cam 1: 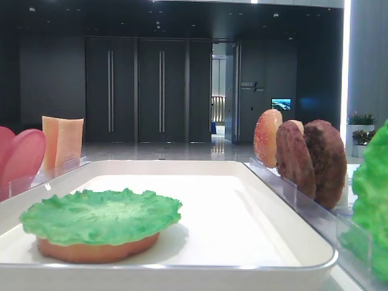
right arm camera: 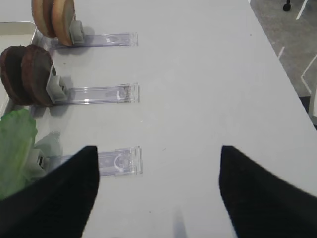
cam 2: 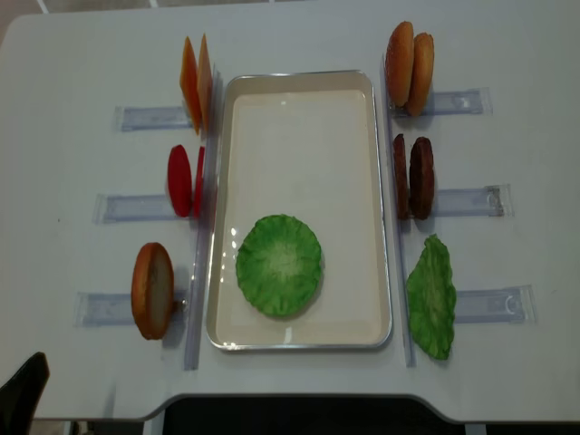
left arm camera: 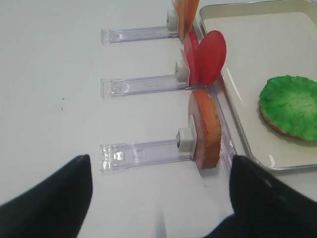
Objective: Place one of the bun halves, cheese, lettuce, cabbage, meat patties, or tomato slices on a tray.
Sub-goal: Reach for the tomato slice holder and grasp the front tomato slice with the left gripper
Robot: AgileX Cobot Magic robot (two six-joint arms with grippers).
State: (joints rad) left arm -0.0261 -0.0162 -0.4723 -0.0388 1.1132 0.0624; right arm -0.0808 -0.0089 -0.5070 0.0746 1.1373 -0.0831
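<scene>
A bun (cam 2: pixel 272 308) under lettuce (cam 2: pixel 279 265) sits at the tray's (cam 2: pixel 299 83) 6 o'clock; patties (cam 2: pixel 412 177), tomato (cam 2: pixel 184 180), cheese (cam 2: pixel 196 82) still racked, both jaws spread and holding nothing

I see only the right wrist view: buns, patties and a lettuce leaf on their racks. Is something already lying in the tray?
Observer: Yes. One lettuce leaf lies in the tray, toward the end nearer the robot, on top of a flat bun half.
Operator: What stands on the racks at the other side of the tray?
Observer: The cheese is on the far rack, the tomato slices on the middle one, and an upright bun half on the nearest.
Operator: And the left gripper?
Observer: The left gripper is open, facing the upright bun half without touching it.
</scene>
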